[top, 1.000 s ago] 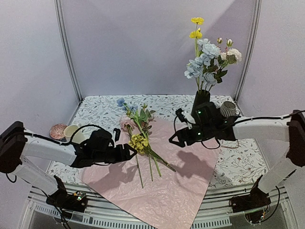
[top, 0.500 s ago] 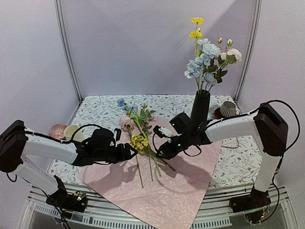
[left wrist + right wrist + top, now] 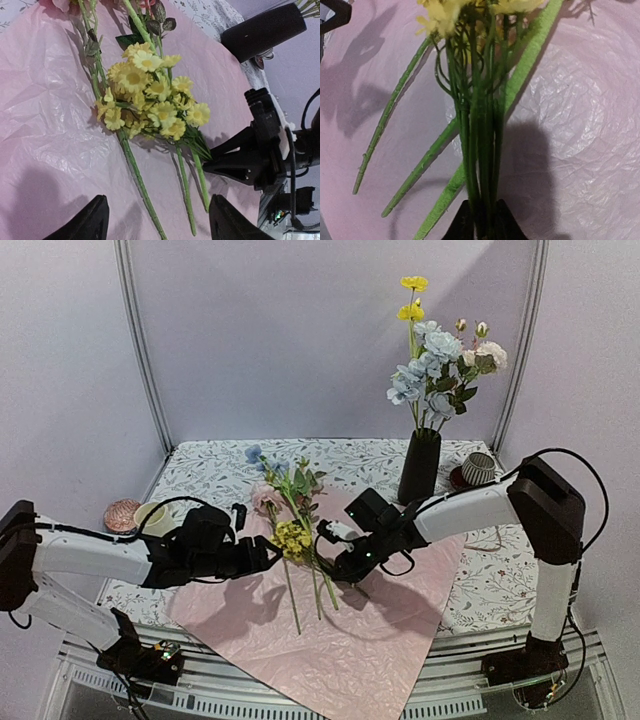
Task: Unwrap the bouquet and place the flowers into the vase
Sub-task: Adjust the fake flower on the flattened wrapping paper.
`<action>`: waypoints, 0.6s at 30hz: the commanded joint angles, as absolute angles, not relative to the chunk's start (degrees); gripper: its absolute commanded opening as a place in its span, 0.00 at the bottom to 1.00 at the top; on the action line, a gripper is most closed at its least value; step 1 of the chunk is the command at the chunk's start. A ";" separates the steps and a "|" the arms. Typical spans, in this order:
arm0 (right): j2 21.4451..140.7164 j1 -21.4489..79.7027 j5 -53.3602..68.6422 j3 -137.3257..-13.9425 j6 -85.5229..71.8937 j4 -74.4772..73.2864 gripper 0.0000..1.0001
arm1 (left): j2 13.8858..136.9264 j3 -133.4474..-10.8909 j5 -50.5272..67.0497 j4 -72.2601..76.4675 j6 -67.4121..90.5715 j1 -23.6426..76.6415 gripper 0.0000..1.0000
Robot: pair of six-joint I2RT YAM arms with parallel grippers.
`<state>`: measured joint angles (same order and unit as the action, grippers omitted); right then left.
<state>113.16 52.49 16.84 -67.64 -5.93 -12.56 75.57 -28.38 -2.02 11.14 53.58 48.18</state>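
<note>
The black vase (image 3: 419,468) stands near the desk's (image 3: 505,585) back right corner, holding several blooms (image 3: 435,360). More flowers (image 3: 285,485) lie on the pink paper (image 3: 380,640) spread toward the front edge. The right fingers (image 3: 460,227) are clamped on the yellow sprig's (image 3: 150,95) stems. The left fingers (image 3: 95,222) hang spread apart just beside it.

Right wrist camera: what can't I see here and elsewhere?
Bunch of small yellow artificial daisies: right wrist view, blooms cut by top edge.
Tall matte black vase: left wrist view, its flowers cut off at top-right corner.
Standing flowers: top view, stem ends hidden inside vase.
</note>
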 commanded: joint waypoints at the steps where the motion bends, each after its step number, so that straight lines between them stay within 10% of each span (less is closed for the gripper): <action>1: 112.04 52.85 17.47 -68.80 -6.23 -12.41 0.13 | 74.05 -27.63 -3.09 9.63 52.65 47.75 0.70; 18: 96.99 50.90 12.33 -53.67 -19.10 5.44 0.08 | 75.68 -26.94 -2.11 12.82 52.90 47.78 0.70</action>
